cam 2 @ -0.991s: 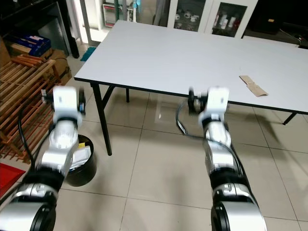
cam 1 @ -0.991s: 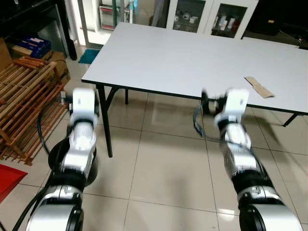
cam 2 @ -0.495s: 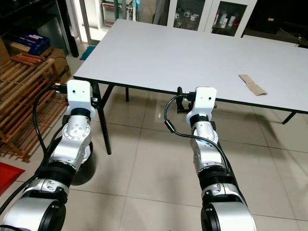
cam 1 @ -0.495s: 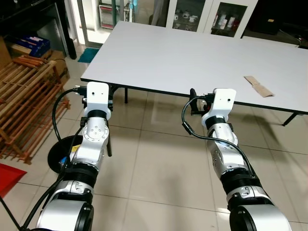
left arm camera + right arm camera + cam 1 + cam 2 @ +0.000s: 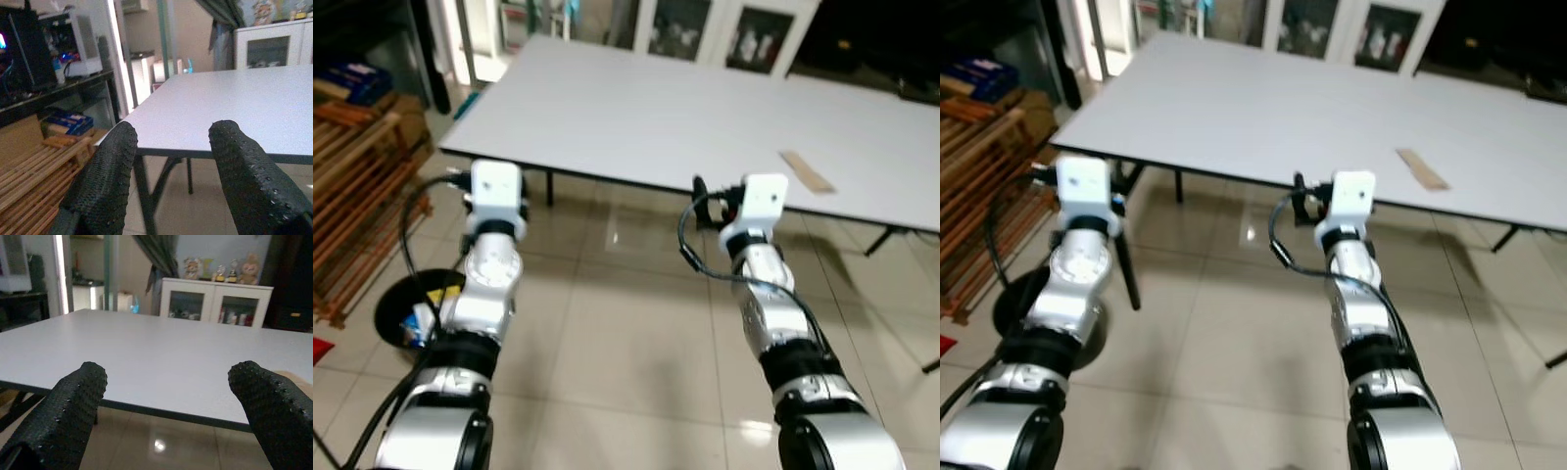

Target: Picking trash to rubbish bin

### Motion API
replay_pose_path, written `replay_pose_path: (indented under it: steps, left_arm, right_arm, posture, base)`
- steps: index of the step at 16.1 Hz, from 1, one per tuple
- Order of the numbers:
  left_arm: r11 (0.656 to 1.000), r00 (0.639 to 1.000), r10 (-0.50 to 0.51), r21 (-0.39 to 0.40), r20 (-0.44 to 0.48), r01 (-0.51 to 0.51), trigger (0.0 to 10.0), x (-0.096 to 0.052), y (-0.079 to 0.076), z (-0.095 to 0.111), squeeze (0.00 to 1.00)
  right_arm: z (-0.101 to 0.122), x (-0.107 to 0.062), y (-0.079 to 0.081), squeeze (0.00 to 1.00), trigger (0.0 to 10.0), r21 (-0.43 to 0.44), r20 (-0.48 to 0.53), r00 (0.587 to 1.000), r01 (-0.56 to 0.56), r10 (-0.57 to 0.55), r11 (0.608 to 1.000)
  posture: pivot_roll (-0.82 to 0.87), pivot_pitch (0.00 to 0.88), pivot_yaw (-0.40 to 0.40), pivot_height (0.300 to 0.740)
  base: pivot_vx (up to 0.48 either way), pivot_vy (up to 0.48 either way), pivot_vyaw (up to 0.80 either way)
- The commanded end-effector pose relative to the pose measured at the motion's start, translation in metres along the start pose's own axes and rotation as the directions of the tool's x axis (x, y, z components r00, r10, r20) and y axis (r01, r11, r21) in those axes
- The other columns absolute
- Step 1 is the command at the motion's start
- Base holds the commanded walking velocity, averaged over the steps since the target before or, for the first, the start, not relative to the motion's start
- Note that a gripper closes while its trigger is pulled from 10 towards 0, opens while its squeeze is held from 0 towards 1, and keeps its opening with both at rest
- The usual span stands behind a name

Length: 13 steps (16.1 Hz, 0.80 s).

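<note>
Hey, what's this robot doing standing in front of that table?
It is clearing up trash and holds nothing yet. Both arms are raised toward the white table, the left gripper and the right gripper open and empty. A flat brown piece of cardboard lies on the table near its right side. A black rubbish bin stands on the floor to its left.

The table [image 5: 636, 108] has a pale grey-white top with a dark edge and black legs. The strip of trash [image 5: 806, 171] lying on it is tan, like cardboard. The floor [image 5: 626, 343] is glossy beige tile with thin darker grout lines. Both arms are silver with white wrist blocks and black cables; the left gripper [image 5: 171, 166] and right gripper [image 5: 166, 401] have black fingers covered in a fine dotted texture. The rubbish bin [image 5: 406, 313] is black, with yellow and blue scraps inside. The slatted rack [image 5: 357, 196] is light brown wood. The cabinet [image 5: 217, 301] is white.
</note>
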<state>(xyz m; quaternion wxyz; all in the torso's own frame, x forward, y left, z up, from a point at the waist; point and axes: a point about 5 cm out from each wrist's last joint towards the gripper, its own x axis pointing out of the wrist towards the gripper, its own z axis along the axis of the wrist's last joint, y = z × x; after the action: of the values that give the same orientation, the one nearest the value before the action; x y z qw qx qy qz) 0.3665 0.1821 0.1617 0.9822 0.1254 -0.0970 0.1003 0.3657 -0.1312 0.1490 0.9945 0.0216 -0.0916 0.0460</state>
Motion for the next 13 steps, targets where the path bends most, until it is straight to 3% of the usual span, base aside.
replay_pose_path:
  steps: [1, 11, 13]
  left_arm:
    - [0.998, 0.998, -0.060, -0.012, 0.009, 0.060, 10.0, -0.0024, -0.0186, 0.0047, 0.00]
    - [0.997, 0.997, -0.078, -0.014, -0.001, 0.078, 10.0, -0.0046, -0.0223, 0.0046, 0.00]
    - [0.997, 0.997, -0.076, -0.009, -0.022, 0.076, 10.0, -0.0047, -0.0210, 0.0018, 0.00]
  right_arm:
    - [-0.0014, -0.0029, -0.0143, 0.00, 10.0, -0.003, -0.012, 0.999, 0.041, -0.041, 0.999]
    - [-0.0021, -0.0044, -0.0121, 0.00, 10.0, -0.002, -0.019, 0.999, 0.025, -0.025, 1.000]
    - [-0.0030, -0.0048, -0.0116, 0.00, 10.0, -0.004, -0.024, 0.999, 0.023, -0.023, 1.000]
  posture:
    - [0.02, 0.000, -0.092, 0.740]
    - [0.02, 0.000, -0.097, 0.740]
    - [0.02, 0.000, -0.099, 0.740]
  base:
    - [0.000, -0.390, 0.00]
    - [0.000, -0.375, 0.00]
    - [0.000, 0.000, 0.00]
